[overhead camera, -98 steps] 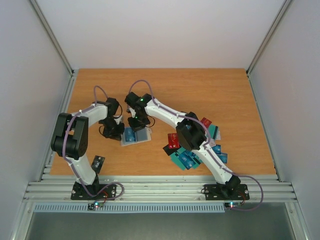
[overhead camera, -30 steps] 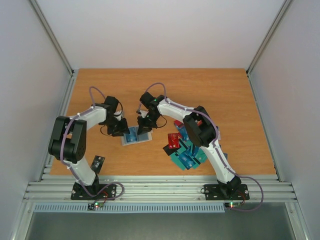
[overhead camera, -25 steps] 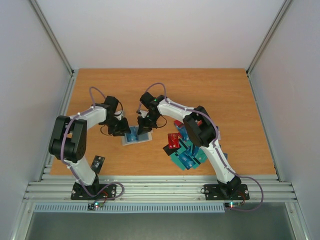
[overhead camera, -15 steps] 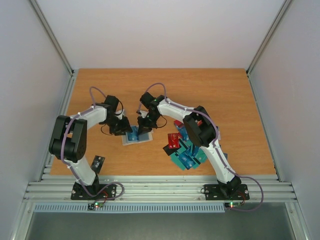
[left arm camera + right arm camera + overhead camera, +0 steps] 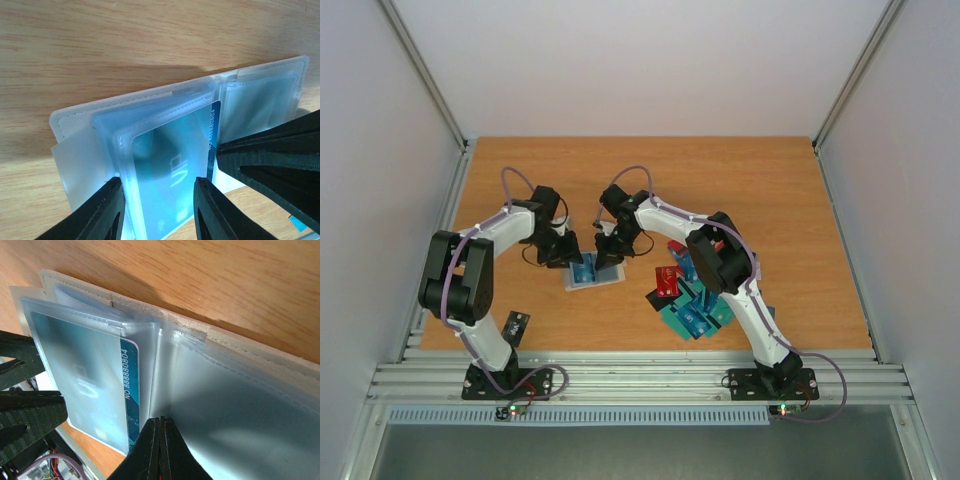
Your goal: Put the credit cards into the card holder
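Left gripper (image 5: 157,185) stands with jaws spread, one finger either side of the teal plastic credit card (image 5: 170,170) lying in a greyish clear sleeve (image 5: 122,147) of the opened cream-beige rectangular card holder (image 5: 75,117); whether the pads touch it I cannot tell. Right gripper (image 5: 161,427) has its jaws pressed together, tips on the sleeves by the fold. Open orange-brown wooden table (image 5: 740,180) runs beyond the holder's far edge; the heap of teal, blue and red cards (image 5: 685,320) sits well apart, to its right
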You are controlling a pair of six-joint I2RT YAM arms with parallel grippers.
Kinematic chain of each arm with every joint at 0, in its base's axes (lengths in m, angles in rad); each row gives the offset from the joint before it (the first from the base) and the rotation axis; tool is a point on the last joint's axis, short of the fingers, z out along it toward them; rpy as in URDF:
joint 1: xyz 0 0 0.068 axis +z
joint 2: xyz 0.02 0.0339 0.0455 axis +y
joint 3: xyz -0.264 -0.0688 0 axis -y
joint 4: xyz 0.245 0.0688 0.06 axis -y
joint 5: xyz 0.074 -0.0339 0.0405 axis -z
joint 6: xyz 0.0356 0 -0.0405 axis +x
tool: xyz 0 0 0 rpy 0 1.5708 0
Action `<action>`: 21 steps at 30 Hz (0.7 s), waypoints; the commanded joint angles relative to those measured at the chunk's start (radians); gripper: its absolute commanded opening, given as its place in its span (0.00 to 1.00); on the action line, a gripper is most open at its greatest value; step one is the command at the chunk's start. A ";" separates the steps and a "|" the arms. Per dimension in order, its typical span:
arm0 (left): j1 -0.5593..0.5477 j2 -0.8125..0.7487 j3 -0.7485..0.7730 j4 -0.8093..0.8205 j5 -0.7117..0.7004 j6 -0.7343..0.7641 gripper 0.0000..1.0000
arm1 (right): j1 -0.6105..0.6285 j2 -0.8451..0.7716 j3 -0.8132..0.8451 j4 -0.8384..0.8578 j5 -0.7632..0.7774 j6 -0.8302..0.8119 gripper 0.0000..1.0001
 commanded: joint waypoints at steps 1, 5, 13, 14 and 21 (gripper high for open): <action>-0.014 -0.010 0.010 0.016 0.021 -0.001 0.40 | 0.002 0.018 -0.018 -0.023 0.026 0.000 0.01; -0.033 -0.013 0.038 0.010 0.019 -0.013 0.40 | 0.002 0.017 -0.018 -0.024 0.024 0.003 0.01; -0.049 -0.018 0.084 -0.010 0.015 -0.023 0.39 | 0.002 0.014 0.002 -0.037 0.025 0.006 0.01; -0.052 -0.020 0.088 -0.010 0.016 -0.026 0.39 | 0.003 0.014 0.003 -0.040 0.026 0.007 0.01; -0.070 0.004 0.114 -0.009 0.026 -0.032 0.36 | 0.001 0.002 0.015 -0.053 0.039 0.005 0.01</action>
